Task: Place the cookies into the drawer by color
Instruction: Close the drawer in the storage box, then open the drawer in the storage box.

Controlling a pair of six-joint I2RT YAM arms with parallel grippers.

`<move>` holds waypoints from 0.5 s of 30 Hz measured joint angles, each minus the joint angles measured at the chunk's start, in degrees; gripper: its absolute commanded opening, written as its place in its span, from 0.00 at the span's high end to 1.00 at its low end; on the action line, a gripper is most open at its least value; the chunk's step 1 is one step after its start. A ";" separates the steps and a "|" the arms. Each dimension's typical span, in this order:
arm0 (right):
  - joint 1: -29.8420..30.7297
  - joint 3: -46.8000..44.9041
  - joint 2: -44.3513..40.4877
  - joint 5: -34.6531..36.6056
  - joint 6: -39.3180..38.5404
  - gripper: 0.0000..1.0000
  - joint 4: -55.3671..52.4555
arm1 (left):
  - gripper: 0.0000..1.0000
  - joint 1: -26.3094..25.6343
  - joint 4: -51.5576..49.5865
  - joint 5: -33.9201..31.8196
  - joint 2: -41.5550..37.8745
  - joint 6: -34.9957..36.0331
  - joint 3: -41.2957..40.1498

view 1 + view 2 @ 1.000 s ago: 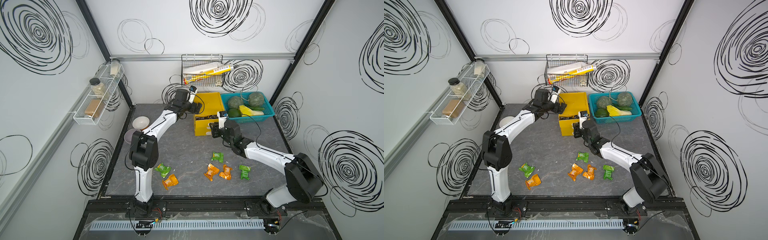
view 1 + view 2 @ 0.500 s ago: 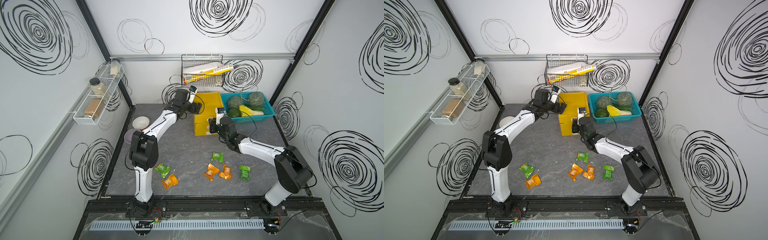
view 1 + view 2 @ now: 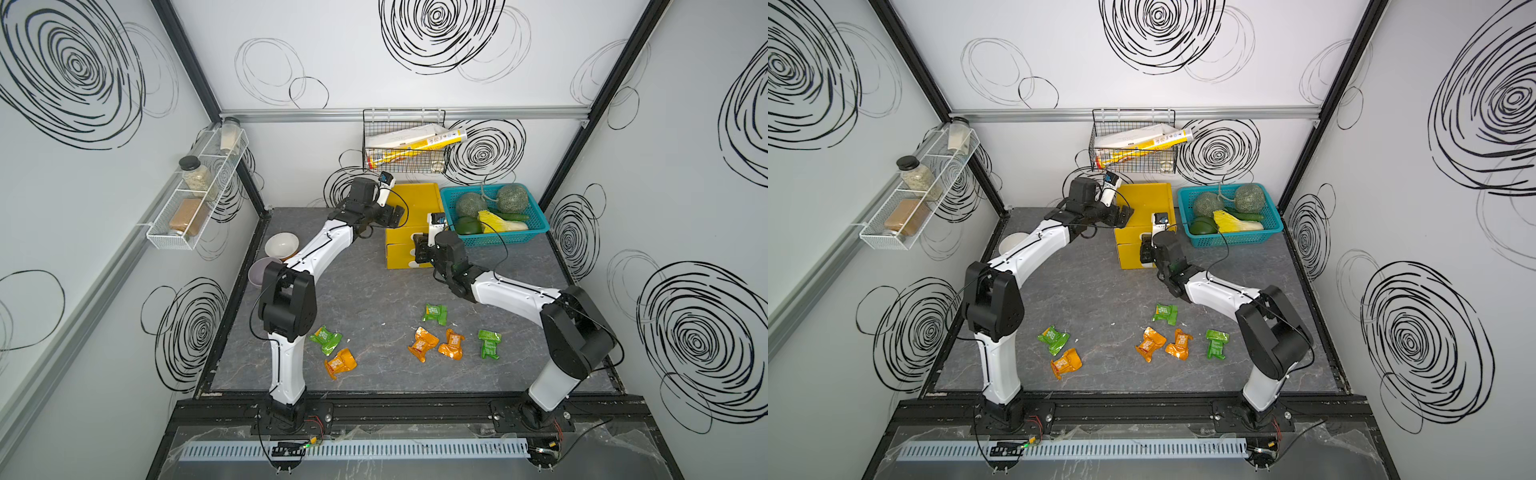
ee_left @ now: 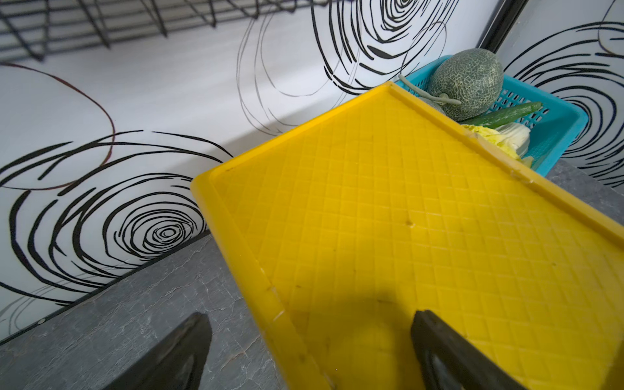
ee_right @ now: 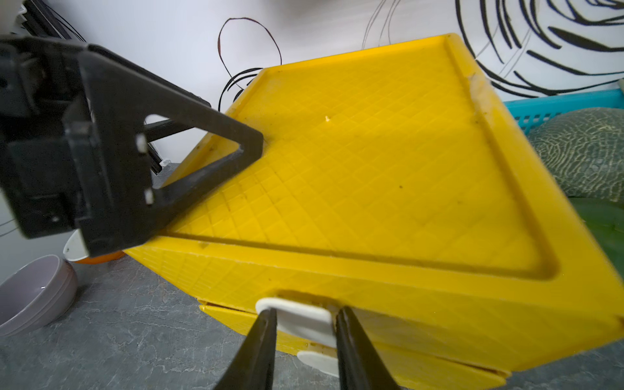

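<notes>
Drawer cabinet [image 5: 371, 169] sits right in front of the right gripper [image 5: 305, 315], which is pinched onto the top white tab handle [image 5: 293, 312]. The left gripper [image 4: 309, 317] gapes wide over the cabinet's top edge. Cookies [image 3: 423, 344] lie well behind both, labels too tiny to read.

**Camera stations: four views**

Both top views were taken from high at the front, side by side, angled down over the whole table [image 3: 374, 291]. The left wrist view was set close above the drawer [image 4: 405, 219], facing the back wall [image 4: 169, 101]. The right wrist view was held close at its white tab handle [image 5: 297, 315]. The drawer was shared by all views.
</notes>
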 measured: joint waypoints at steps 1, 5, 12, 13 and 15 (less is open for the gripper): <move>0.00 -0.15 -0.33 -0.37 0.39 0.63 -0.33 | 0.01 0.00 0.00 0.07 -0.02 -0.02 0.00; 0.11 -3.19 -4.24 -1.95 2.69 0.59 -0.98 | 0.01 0.00 -0.26 0.15 -0.09 -0.02 -0.02; 0.13 -11.52 -11.47 -3.45 9.42 0.50 0.26 | 0.01 0.00 -0.31 0.20 -0.31 -0.04 -0.35; 0.13 -12.66 -11.74 -3.72 10.95 0.49 0.50 | 0.01 0.00 -0.31 0.20 -0.33 -0.04 -0.35; 0.11 -14.29 -11.78 -4.44 13.60 0.47 1.01 | 0.01 0.00 -0.31 0.20 -0.37 -0.04 -0.37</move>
